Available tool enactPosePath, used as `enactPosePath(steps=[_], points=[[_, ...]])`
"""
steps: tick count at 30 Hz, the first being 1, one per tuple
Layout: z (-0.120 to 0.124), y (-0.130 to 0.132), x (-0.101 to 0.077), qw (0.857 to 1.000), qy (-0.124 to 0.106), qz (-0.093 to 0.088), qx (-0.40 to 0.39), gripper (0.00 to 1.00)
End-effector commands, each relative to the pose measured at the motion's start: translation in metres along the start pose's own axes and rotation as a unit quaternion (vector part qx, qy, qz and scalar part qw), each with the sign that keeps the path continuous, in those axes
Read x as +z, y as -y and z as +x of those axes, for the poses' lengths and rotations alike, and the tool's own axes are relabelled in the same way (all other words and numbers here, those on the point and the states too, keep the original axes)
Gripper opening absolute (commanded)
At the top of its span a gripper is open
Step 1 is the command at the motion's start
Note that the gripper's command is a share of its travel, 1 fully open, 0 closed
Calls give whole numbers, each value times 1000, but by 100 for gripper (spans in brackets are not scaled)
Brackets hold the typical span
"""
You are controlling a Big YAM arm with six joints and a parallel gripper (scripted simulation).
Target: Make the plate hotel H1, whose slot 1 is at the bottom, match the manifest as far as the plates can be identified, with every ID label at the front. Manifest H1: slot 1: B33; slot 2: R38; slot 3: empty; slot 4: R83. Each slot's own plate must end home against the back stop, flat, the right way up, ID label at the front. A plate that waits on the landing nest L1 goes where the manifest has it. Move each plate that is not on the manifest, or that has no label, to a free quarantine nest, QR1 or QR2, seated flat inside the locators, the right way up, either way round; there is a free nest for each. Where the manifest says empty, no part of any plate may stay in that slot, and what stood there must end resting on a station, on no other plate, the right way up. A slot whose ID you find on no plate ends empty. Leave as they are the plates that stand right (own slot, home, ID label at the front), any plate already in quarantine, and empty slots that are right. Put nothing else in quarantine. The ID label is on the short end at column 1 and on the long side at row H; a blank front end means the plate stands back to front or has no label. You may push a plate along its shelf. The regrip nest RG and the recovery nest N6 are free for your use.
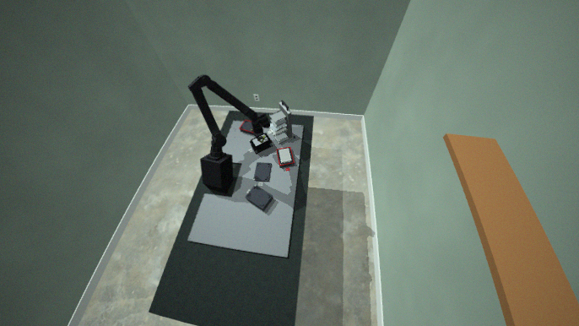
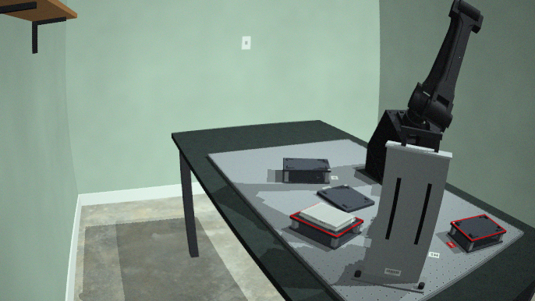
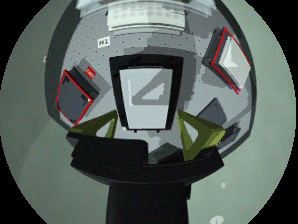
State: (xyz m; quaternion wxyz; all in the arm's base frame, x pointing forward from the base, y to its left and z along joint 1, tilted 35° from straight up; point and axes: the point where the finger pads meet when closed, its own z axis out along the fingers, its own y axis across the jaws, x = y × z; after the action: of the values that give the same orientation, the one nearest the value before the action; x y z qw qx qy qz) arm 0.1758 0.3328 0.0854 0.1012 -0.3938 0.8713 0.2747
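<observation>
Pincer (image 3: 143,137) spread wide, holding nothing, above the plate (image 3: 145,100) on the landing nest (image 3: 117,70)
Plate likely light, rigid, slick plastic; best gripped across its two long sides near mid-length, kept level

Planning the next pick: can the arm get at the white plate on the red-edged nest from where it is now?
Probably yes. The white plate lies uncovered on its red-edged nest, beside the tower, with nothing above it. The open, empty tool hovers over the black-framed nest nearby.
</observation>
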Motion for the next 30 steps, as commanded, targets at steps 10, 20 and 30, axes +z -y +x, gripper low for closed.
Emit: enactPosePath(steps=[10,20,30], points=[[-4,-4,14,1000,8,-2,0,100],[-5,-4,24,1000,9,-2,0,100],[-7,-5,37,1000,10,-3,0,100]])
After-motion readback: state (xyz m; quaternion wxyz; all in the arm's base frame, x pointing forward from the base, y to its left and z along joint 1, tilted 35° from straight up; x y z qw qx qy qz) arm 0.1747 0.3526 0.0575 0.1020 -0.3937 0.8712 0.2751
